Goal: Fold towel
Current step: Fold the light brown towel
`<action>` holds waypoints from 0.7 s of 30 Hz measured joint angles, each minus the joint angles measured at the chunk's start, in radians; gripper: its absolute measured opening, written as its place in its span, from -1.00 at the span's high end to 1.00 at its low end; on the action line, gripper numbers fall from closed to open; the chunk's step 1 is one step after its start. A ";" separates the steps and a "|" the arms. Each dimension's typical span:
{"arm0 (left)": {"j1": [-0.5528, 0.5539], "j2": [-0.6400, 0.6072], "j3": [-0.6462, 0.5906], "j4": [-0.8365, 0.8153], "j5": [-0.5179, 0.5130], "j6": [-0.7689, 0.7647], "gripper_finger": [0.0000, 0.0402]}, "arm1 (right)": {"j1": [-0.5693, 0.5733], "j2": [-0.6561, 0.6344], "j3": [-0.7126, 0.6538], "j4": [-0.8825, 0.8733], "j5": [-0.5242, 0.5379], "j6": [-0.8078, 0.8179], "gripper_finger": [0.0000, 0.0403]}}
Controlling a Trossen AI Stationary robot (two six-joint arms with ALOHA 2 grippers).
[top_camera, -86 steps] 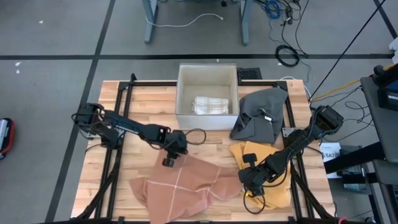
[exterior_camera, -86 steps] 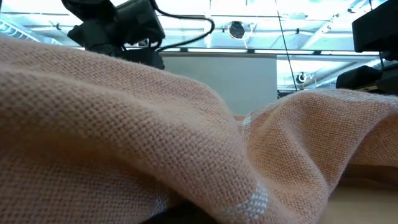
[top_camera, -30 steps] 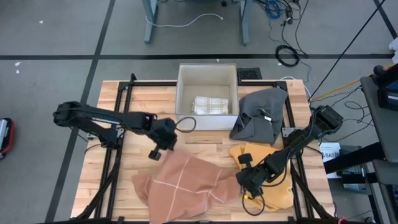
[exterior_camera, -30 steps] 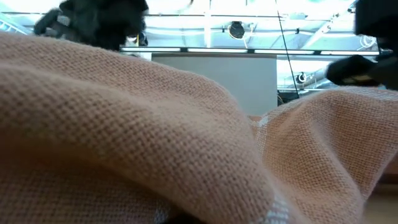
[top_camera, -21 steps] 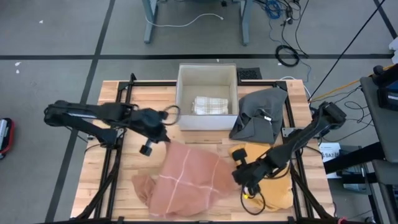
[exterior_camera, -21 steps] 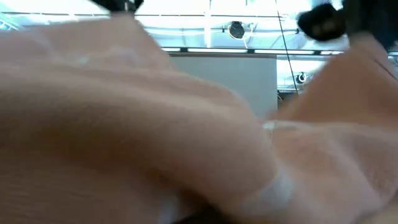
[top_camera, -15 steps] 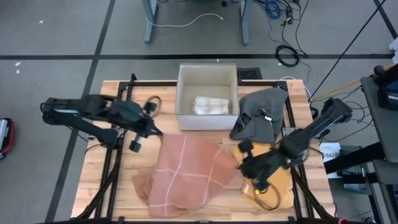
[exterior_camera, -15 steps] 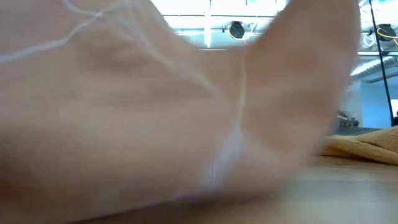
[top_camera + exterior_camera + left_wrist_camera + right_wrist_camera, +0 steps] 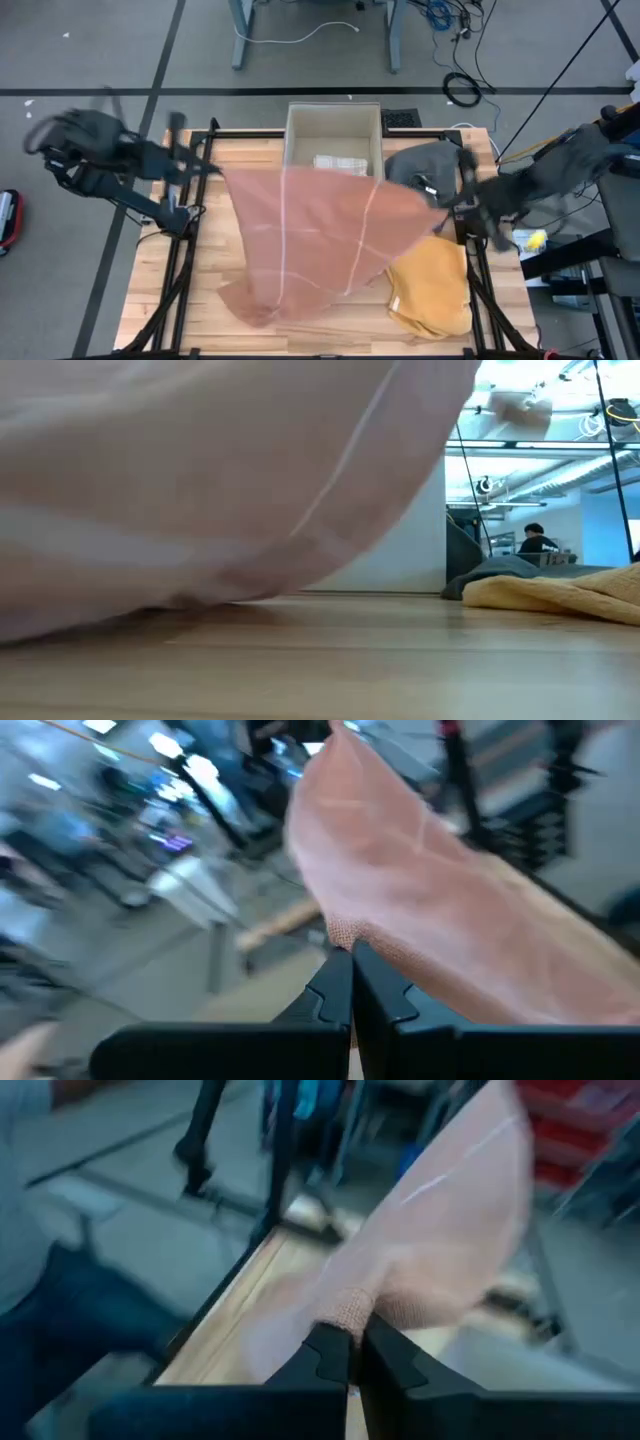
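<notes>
A pink towel (image 9: 320,235) with thin white lines hangs spread between my two grippers above the table. Its near left corner (image 9: 245,305) rests on the wood; in the low view the cloth (image 9: 200,480) fills the upper left. My left gripper (image 9: 205,168) is raised over the table's far left, shut on one top corner. My right gripper (image 9: 452,205) is raised at the right, shut on the other top corner. My left gripper pinches a corner of the towel (image 9: 340,932) between its two shut fingers, coming from the table's left and pointing nearly level. The cloth runs away from the fingers, drawn fairly taut. My right gripper pinches the opposite top corner (image 9: 350,1308) between its two shut fingers, coming from the table's right, slightly downward. The towel stretches away from it toward the other arm, lifted off the table there.
A white box (image 9: 333,120) at the far middle holds a folded checked towel (image 9: 335,163). A grey cloth (image 9: 420,165) lies at the far right, and a yellow towel (image 9: 435,285) lies at the near right. A person (image 9: 535,540) shows far behind the table.
Both grippers have risen fast and drawn apart, the left toward the table's far left, the right toward the right edge. The towel, loosely spread on the table before, is lifted and spread out wide between them. Its near left corner has stayed on the table.
</notes>
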 joint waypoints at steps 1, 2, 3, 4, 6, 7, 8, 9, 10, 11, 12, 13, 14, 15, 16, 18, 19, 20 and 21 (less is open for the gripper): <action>0.000 0.000 0.026 0.003 -0.031 0.022 1.00 | 0.000 -0.003 0.042 -0.001 0.021 -0.027 1.00; 0.000 0.000 0.049 0.010 -0.061 0.043 1.00 | 0.000 -0.004 0.081 0.000 0.041 -0.058 1.00; 0.000 0.000 0.070 0.023 -0.093 0.064 1.00 | 0.000 -0.005 0.115 0.000 0.052 -0.093 1.00; 0.000 0.000 0.086 0.042 -0.124 0.087 1.00 | 0.000 -0.004 0.146 -0.001 0.057 -0.129 1.00; 0.000 0.000 0.112 0.080 -0.157 0.138 1.00 | 0.000 -0.003 0.197 0.001 0.059 -0.194 1.00; 0.000 0.000 0.122 0.100 -0.158 0.165 1.00 | 0.000 -0.002 0.218 0.001 0.059 -0.225 1.00; 0.000 0.000 0.132 0.118 -0.158 0.191 1.00 | 0.000 0.000 0.235 0.001 0.061 -0.255 1.00; 0.000 0.000 0.141 0.132 -0.158 0.217 1.00 | 0.000 0.002 0.249 0.001 0.067 -0.281 1.00; 0.000 0.000 0.149 0.148 -0.158 0.237 1.00 | 0.000 0.003 0.261 0.001 0.076 -0.304 1.00; 0.000 0.002 0.156 0.161 -0.158 0.259 1.00 | 0.000 0.004 0.269 0.001 0.080 -0.327 1.00; 0.000 0.003 0.161 0.173 -0.158 0.281 1.00 | 0.000 0.004 0.278 0.000 0.080 -0.348 1.00; 0.000 0.003 0.167 0.187 -0.162 0.303 1.00 | 0.000 0.005 0.286 0.000 0.082 -0.365 1.00; 0.000 0.003 0.173 0.206 -0.174 0.324 1.00 | 0.000 0.005 0.293 0.000 0.086 -0.383 1.00; 0.000 0.003 0.177 0.227 -0.193 0.346 1.00 | 0.000 0.005 0.301 0.001 0.102 -0.401 1.00; 0.000 0.002 0.179 0.253 -0.212 0.370 1.00 | 0.000 0.006 0.310 0.001 0.126 -0.420 1.00; 0.000 0.002 0.180 0.301 -0.241 0.416 1.00 | 0.000 0.006 0.327 0.001 0.168 -0.467 1.00; 0.000 0.002 0.180 0.324 -0.245 0.438 1.00 | 0.000 0.006 0.338 0.002 0.180 -0.492 1.00; 0.000 0.003 0.180 0.346 -0.247 0.457 1.00 | 0.000 0.006 0.351 0.007 0.188 -0.518 1.00; 0.000 0.004 0.180 0.371 -0.247 0.473 1.00 | -0.001 0.006 0.365 0.018 0.190 -0.545 1.00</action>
